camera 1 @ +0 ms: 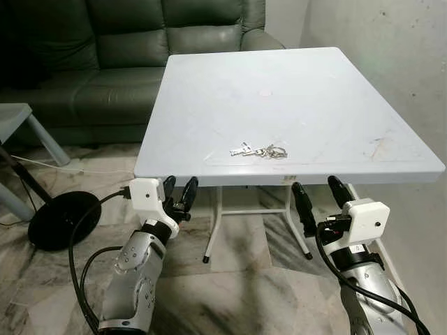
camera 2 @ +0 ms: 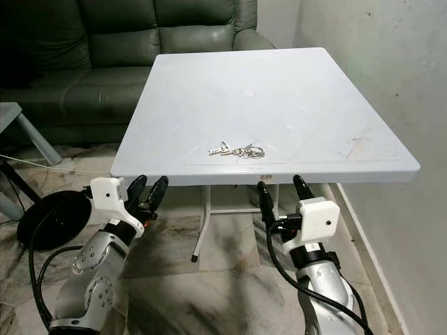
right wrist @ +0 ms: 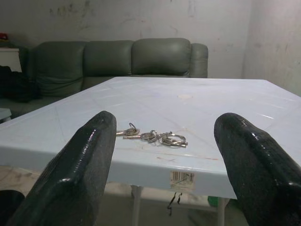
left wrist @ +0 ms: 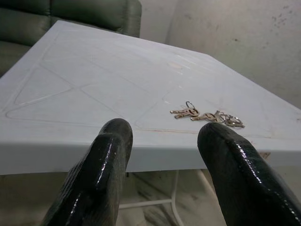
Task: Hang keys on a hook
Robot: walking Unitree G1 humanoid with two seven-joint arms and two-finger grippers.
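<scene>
I see keys (camera 1: 259, 150) near the table (camera 1: 335, 118) front edge, barcode sticker (right wrist: 182, 178), perhaps, on my right wrist camera, left gripper (camera 1: 179, 189) and right gripper (camera 1: 318, 191) spread open below the edge.

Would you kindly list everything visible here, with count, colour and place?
keys: one bunch, silver, near the table's front edge
table: one, white, straight ahead by the wall
sofa: one, dark green, behind the table
round base: one, black, floor to the left
small table: one, pale, far left, partly seen
left end effector: black fingers, open, below the table's front edge
right end effector: black fingers, open, below the front edge
</scene>
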